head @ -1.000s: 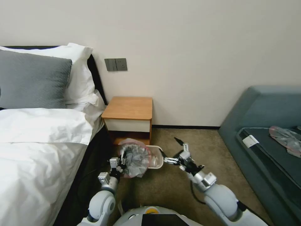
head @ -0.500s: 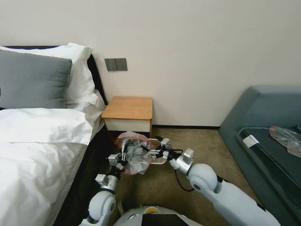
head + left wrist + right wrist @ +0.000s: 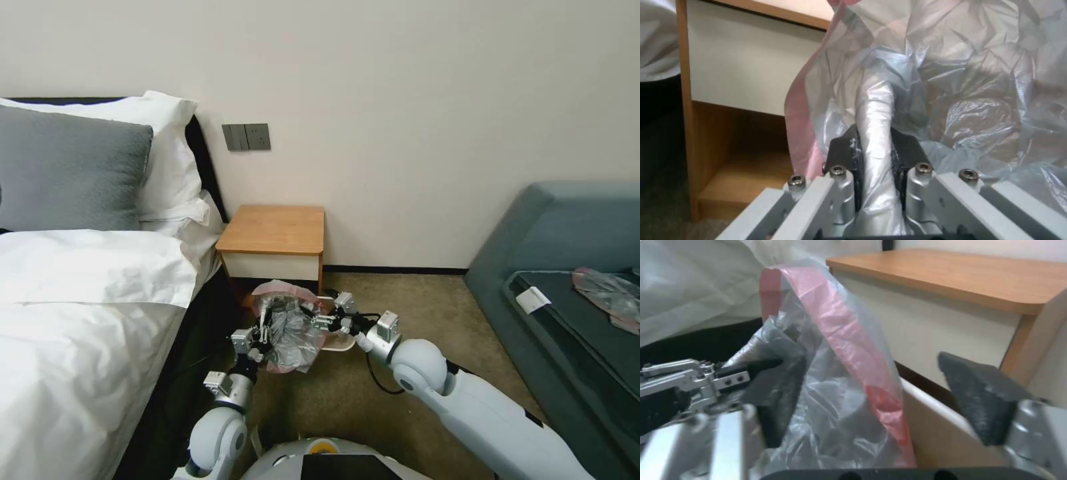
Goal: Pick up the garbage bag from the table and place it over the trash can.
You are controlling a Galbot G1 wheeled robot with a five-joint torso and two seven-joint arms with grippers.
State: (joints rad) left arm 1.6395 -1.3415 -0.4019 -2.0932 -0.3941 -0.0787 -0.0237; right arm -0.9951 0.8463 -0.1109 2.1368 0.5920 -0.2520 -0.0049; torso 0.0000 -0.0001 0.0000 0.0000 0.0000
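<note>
Bag-spreading step in hand: left tool (image 3: 874,156) clamped on a fold of the garbage bag (image 3: 288,330), held over the trash can (image 3: 337,342) on the floor before the desk (image 3: 275,230); right tool (image 3: 871,406) stands apart astride the pink rim, and closing on it looks the next need.

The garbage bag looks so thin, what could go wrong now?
The left gripper pinches only a narrow fold of the garbage bag, so the film might slip out or tear. The open right gripper is at the bag's pink rim beside the trash can; it might grab two layers and keep the mouth from opening.
</note>
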